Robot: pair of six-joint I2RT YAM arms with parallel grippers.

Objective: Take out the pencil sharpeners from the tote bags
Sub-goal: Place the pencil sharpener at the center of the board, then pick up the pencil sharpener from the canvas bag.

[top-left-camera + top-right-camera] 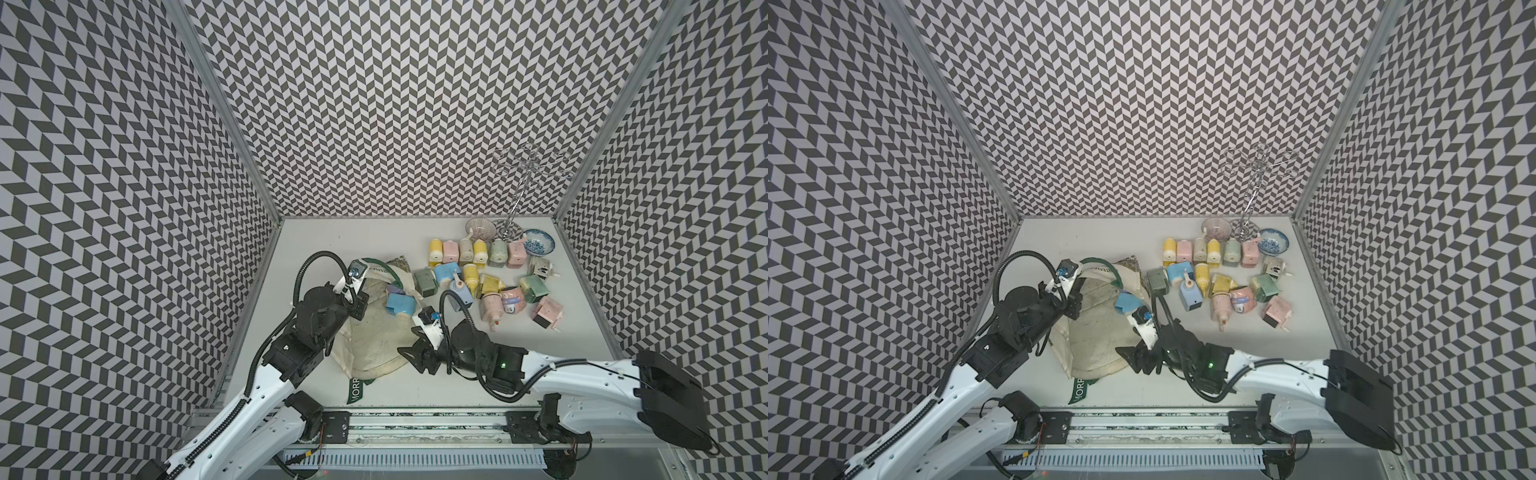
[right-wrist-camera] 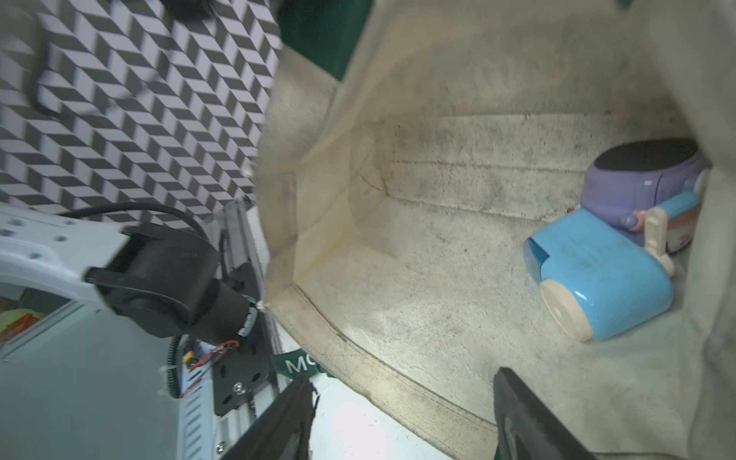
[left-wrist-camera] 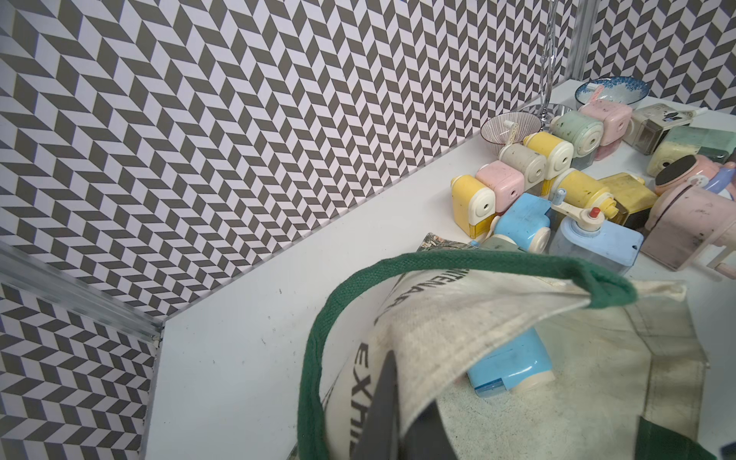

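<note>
- Jaws, left gripper (image 3: pixel 406 382): clamped on the cream canvas rim of the tote bag (image 1: pixel 382 340), at the bag's 10 o'clock in both top views (12 = back wall). They hold that edge lifted off the table (image 1: pixel 332 237).
- Jaws, right gripper (image 2: pixel 402 398): standing well apart with nothing between them, at the bag's 4 o'clock rim and facing into its mouth.
- Tote bag: lies on the table's 9 o'clock half with its mouth gaping and the stained inner floor exposed. A green strap (image 3: pixel 318 338) loops over the raised edge; a second strap lettered "MORR" trails out at 6 o'clock.
- Blue sharpener (image 2: pixel 605 278): on its side inside the bag, at the 12 o'clock end of the interior.
- Purple sharpener (image 2: pixel 645 187): inside the bag, touching the blue one at its 11 o'clock, dark panel facing up.
- Loose sharpeners (image 1: pixel 471 274): a heap in yellow, pink, blue, green and beige on the bare table, at 2 o'clock from the bag. Six stand in a row along the heap's 12 o'clock edge; the rest are jumbled and touching.
- Ribbed bowl (image 1: pixel 480 228): just beyond the row, at 12 o'clock.
- Blue-patterned bowl (image 1: pixel 538 242): at the row's 3 o'clock end.
- Wire stand (image 1: pixel 509 230): upright between the two bowls.
</note>
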